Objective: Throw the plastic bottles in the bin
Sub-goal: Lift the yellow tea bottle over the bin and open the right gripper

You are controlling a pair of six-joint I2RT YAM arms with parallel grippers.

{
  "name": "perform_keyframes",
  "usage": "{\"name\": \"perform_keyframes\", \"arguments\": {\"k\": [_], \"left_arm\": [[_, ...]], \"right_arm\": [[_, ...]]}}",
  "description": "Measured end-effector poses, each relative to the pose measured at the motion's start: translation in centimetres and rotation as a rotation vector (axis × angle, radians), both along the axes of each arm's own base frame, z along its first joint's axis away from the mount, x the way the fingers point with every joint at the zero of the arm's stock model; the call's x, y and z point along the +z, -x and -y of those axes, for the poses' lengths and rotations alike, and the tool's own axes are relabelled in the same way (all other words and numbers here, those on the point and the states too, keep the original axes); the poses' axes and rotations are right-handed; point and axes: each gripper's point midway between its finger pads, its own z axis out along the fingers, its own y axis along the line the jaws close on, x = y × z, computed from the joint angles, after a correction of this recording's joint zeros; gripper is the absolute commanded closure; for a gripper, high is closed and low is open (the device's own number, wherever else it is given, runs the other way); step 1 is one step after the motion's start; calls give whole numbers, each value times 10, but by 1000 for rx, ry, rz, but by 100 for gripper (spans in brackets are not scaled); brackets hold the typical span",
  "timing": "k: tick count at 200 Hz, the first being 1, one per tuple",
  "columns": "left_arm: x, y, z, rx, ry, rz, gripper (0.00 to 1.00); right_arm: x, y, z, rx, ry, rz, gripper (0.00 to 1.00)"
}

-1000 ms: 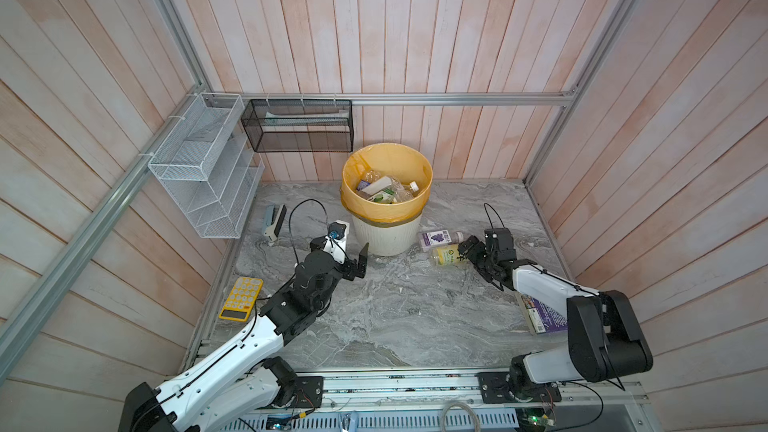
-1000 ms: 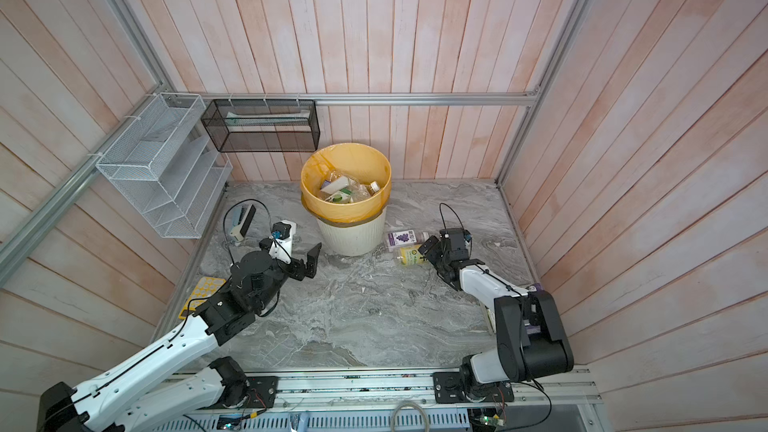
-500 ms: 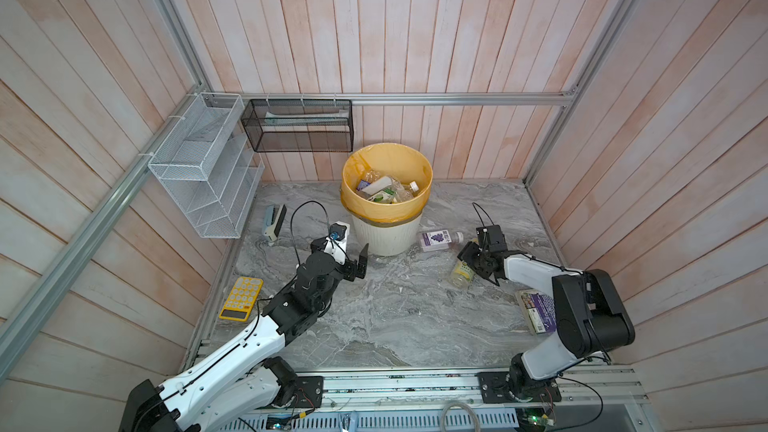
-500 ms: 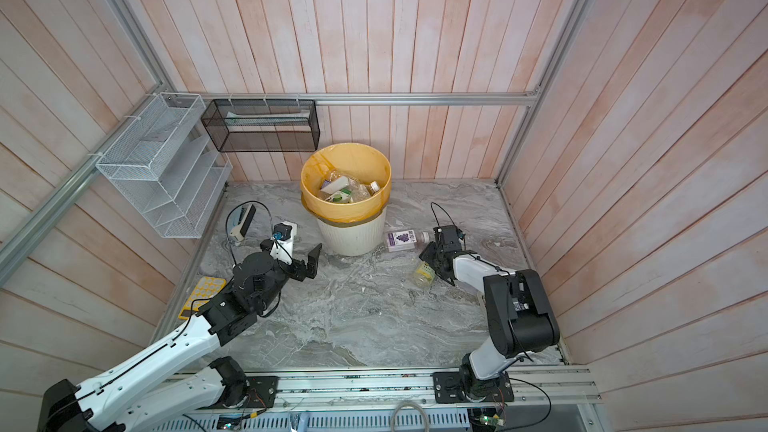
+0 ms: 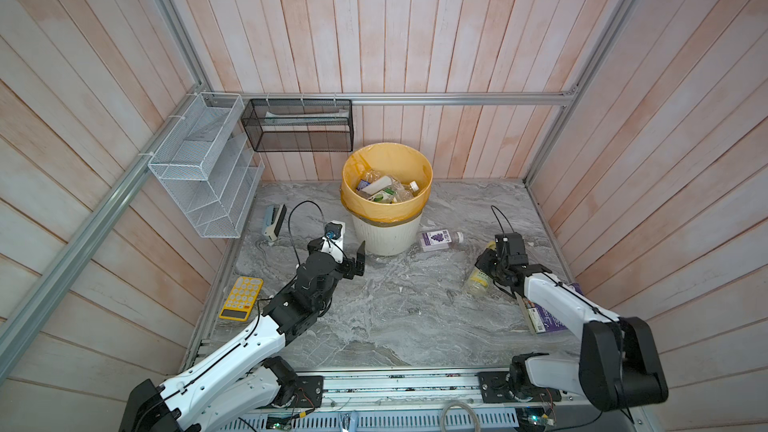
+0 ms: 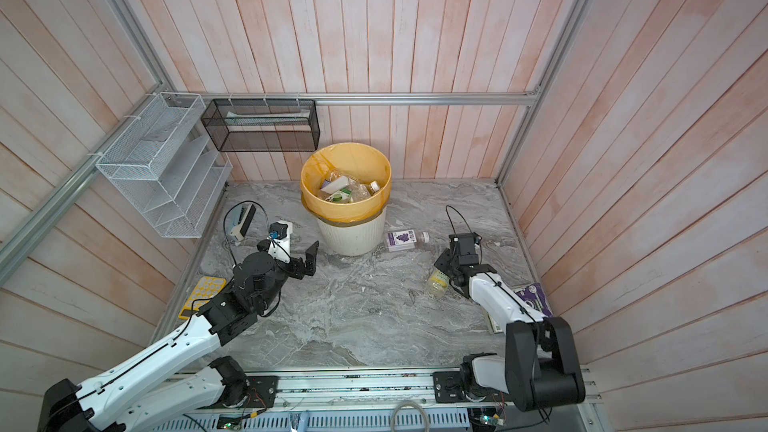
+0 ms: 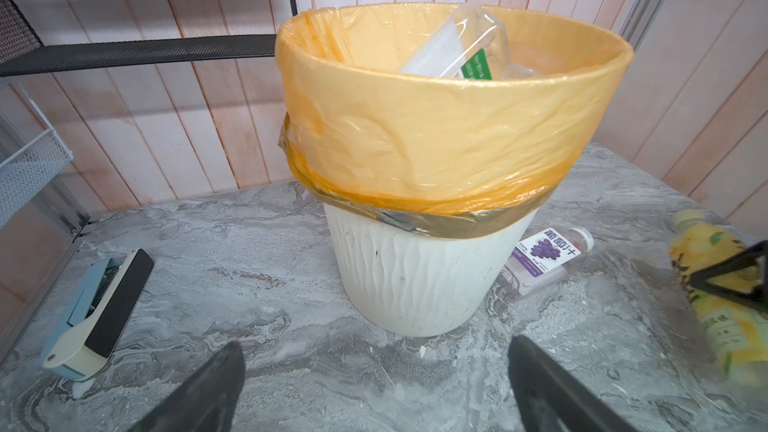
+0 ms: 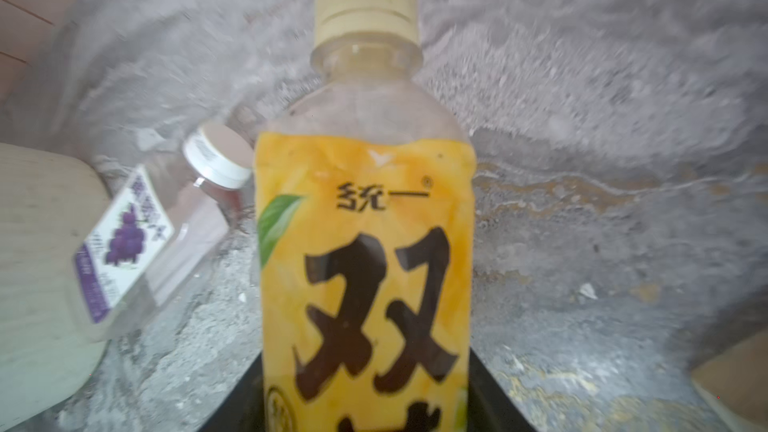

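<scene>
Right wrist view fills with the yellow-label bottle [image 8: 365,243] — the right gripper [image 5: 487,268] pinches it from both sides, on the marble table's [image 5: 395,326] right side, well apart from the bin [image 5: 386,236]. Facing the bin, the left gripper [image 7: 374,371] has fingers spread wide. A purple-label bottle [image 5: 440,239] lies beside the bin's base — more bottles [image 5: 384,191] inside.

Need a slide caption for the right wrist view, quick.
Right tool clamps the yellow-label bottle, cap pointing away; the grape-label bottle lies beside the bin.
</scene>
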Motion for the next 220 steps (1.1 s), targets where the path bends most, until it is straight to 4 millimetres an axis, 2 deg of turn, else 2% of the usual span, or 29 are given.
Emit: {"name": "perform_keyframes", "arguments": {"k": [34,49,70,89,108,120,127,139,150,162,171,184,198,220], "left_arm": [[-12,-16,-22,101,78,-51,0],[-18,-20,-30,135,112,-75,0],[-24,-20,-31,144,147,-97,0],[-30,-18,-31,149,160,-118,0],[-33,-16,-31,149,172,-135,0],[-35,-16,-30,143,174,-145,0],[-36,-15,-29,142,175,-150,0],[-40,-16,-28,138,169,-165,0],[-46,-16,-25,132,162,-190,0],[-54,-17,-22,126,150,-219,0],[-60,-17,-20,117,145,-242,0],[-67,-16,-17,105,138,-268,0],[-73,-15,-14,92,136,-290,1],[-77,-14,-11,78,131,-313,0]], "right_arm": [[79,-14,11,14,25,230,46],[113,-24,5,53,24,316,47],[157,-37,-6,114,3,419,49],[186,-46,-17,158,-24,491,51],[204,-55,-29,196,-62,531,52],[218,-68,-48,247,-94,550,50],[231,-79,-66,295,-110,556,46],[265,-106,-109,403,-120,583,36],[304,-129,-156,508,-141,646,28],[335,-139,-198,610,-165,703,20],[343,-143,-218,661,-185,707,14],[346,-148,-232,702,-193,700,0],[341,-155,-236,718,-182,676,0],[319,-159,-234,719,-147,600,0]]}}
